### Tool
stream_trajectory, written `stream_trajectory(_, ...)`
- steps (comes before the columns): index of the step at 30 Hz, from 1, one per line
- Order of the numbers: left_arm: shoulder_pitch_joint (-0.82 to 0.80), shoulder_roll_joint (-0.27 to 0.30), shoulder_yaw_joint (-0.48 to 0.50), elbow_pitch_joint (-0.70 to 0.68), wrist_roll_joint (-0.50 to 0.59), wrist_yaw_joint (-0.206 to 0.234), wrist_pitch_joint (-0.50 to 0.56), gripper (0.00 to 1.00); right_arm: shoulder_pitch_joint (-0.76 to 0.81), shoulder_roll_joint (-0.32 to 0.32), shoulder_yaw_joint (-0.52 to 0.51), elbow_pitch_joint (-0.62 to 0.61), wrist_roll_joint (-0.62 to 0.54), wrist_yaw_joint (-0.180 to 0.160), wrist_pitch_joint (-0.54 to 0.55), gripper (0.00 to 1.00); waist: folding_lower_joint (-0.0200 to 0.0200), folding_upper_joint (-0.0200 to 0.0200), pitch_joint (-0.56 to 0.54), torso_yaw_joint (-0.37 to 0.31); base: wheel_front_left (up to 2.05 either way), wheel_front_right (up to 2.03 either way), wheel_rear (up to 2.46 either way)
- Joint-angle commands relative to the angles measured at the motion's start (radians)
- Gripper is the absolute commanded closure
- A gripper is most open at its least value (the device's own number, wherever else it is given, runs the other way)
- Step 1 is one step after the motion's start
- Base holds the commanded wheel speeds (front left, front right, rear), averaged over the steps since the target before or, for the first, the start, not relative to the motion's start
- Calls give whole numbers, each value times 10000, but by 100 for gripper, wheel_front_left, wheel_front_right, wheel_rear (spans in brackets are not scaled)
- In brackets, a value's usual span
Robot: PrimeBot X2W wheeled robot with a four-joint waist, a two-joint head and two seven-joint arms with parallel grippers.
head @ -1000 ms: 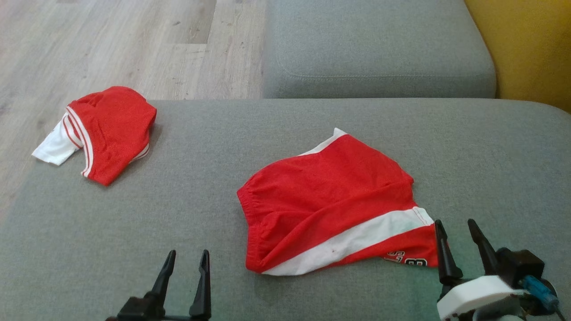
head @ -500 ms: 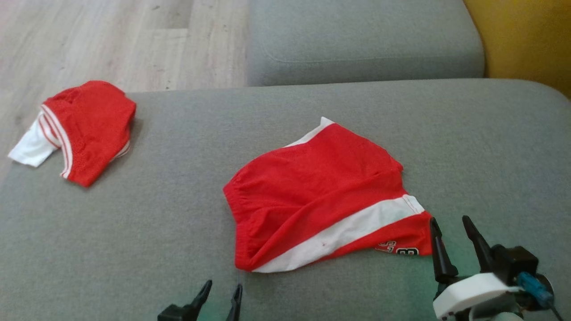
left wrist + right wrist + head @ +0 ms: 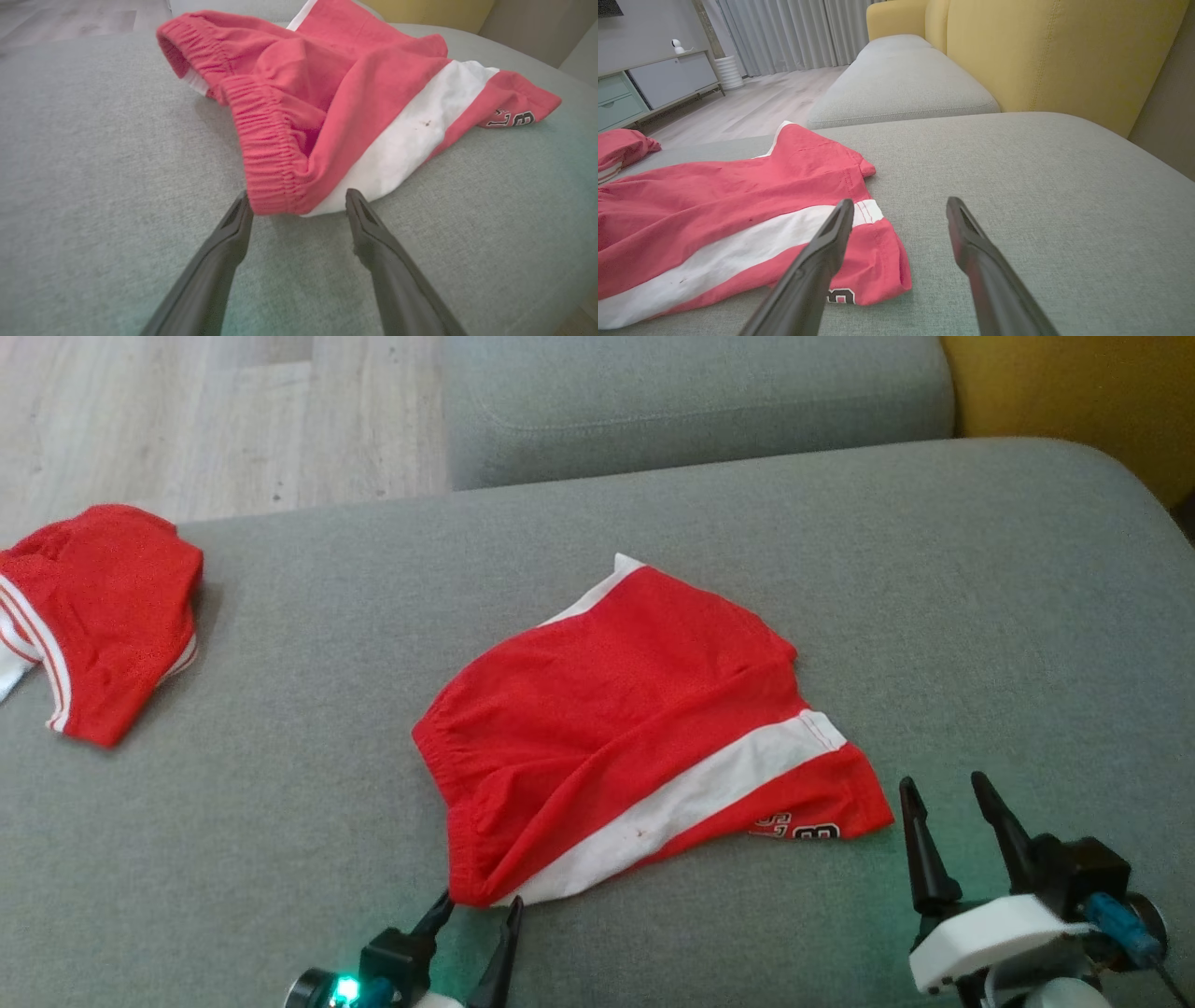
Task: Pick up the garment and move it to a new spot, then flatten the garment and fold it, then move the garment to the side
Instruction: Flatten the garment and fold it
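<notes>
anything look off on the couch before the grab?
Red shorts with a white stripe lie skewed and rumpled on the grey cushion, with the waistband bunched by the open left gripper. Small dark specks mark the stripe.

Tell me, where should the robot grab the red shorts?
Grab the shorts by the bunched waistband corner, coming from the near edge with the left claw. That corner is thick, humps up off the cushion, and sits right at the open fingertips.
</notes>
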Motion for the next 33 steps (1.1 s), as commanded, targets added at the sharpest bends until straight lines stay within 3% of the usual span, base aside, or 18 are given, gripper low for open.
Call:
stream_trajectory(1, -577, 6, 189, -114, 106, 12, -178, 0, -580, -60, 166, -426, -77, 75, 8, 0, -1, 0, 97, -103, 0, 0, 0)
stream_trajectory(4, -705, -33, 102, 40, 166, 10, -313, 0, -592, -60, 110, -500, -97, 75, 32, 0, -1, 0, 172, -184, 0, 0, 0)
stream_trajectory(5, -739, -40, 89, 58, 193, 26, -352, 11, -601, -60, 95, -509, -103, 75, 30, 0, -1, 0, 192, -204, 0, 0, 0)
stream_trajectory(7, -789, -58, 74, 99, 219, 52, -404, 65, -622, -60, 57, -501, -113, 75, 18, 0, -1, 0, 221, -225, 0, 0, 0)
stream_trajectory(8, -811, -61, 61, 121, 239, 55, -421, 78, -633, -60, 38, -490, -119, 75, 12, 0, -1, 0, 231, -229, 0, 0, 0)
stream_trajectory(9, -829, -62, 66, 127, 250, 64, -437, 100, -642, -60, 18, -482, -123, 75, 7, 0, -1, 0, 243, -227, 0, 0, 0)
stream_trajectory(19, -747, 20, 1040, -1352, -56, 254, -484, 100, -1399, -60, 114, -11, -631, 75, 563, 0, -1, 0, 501, 106, 0, 0, 0)
stream_trajectory(33, -867, -24, 1432, -1469, -49, 182, -485, 100, -3568, -190, 1738, 3085, 299, 75, 2184, 0, -1, 0, 1013, 548, 0, 0, 0)
